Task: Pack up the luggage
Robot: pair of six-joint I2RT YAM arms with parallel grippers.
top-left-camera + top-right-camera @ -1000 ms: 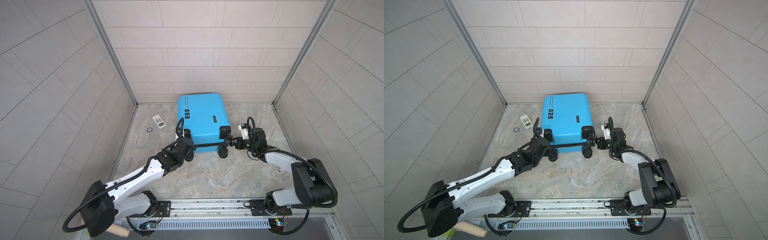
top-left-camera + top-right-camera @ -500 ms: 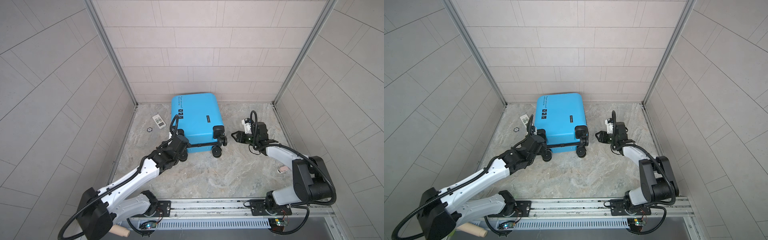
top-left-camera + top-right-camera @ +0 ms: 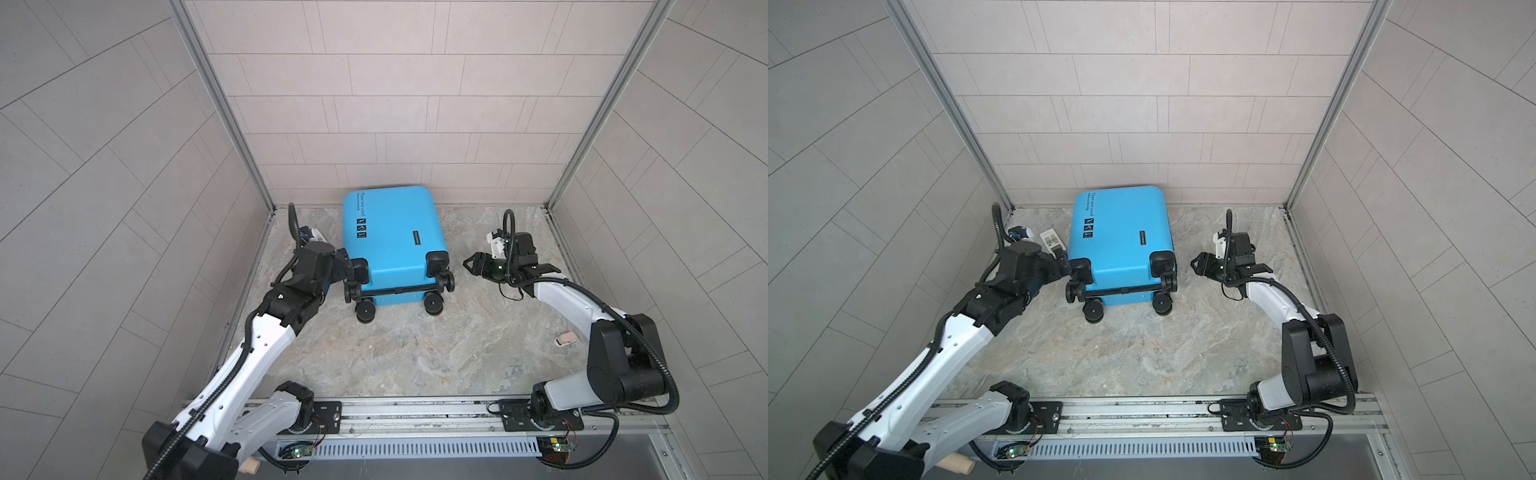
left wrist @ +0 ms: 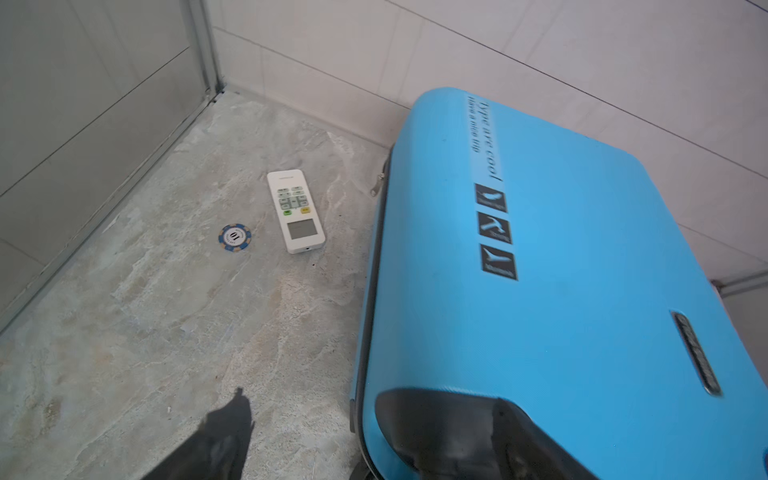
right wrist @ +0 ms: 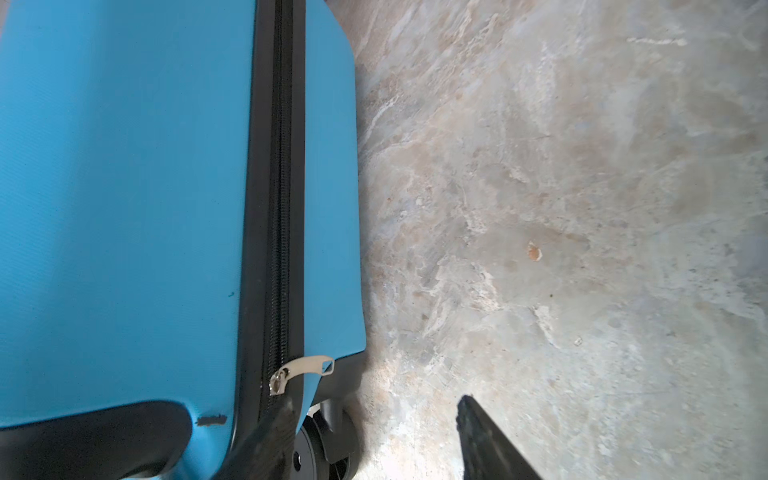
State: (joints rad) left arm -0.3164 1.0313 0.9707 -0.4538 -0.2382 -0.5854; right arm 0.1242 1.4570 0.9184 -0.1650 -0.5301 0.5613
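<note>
Since a second ago the small bright-blue hard-shell suitcase (image 3: 392,237) (image 3: 1121,237) has slid toward the left side of the marbled stone-look bench (image 3: 415,353), and both grippers have let go of its wheel end. The suitcase now lies flat on its broad side at the middle of the bench's far edge, slightly turned. Its top end is up by the back wall and its black wheels (image 3: 365,311) point toward the near edge. The left gripper (image 3: 348,266) sits at the suitcase's near-left corner with its fingers spread wide. In the left wrist view one finger (image 4: 224,436) stands clear over bare bench, and the other is only a dark blur by the black corner housing. The right gripper (image 3: 467,264) (image 5: 374,401) has drawn back and hangs just beside the near-right corner, apart from the shell, with its fingers (image 5: 482,440) open and holding nothing. The black zipper band runs closed along that side, and its silver pull tab (image 5: 303,370) lies flat near the wheel. Left of the suitcase, toward the far-left corner, a white rectangular remote control (image 4: 296,210) (image 3: 1052,240) lies face up with a round blue-and-white poker chip (image 4: 235,237) near it. A small pale pink object (image 3: 566,337), too small to identify, rests by the right edge.
</note>
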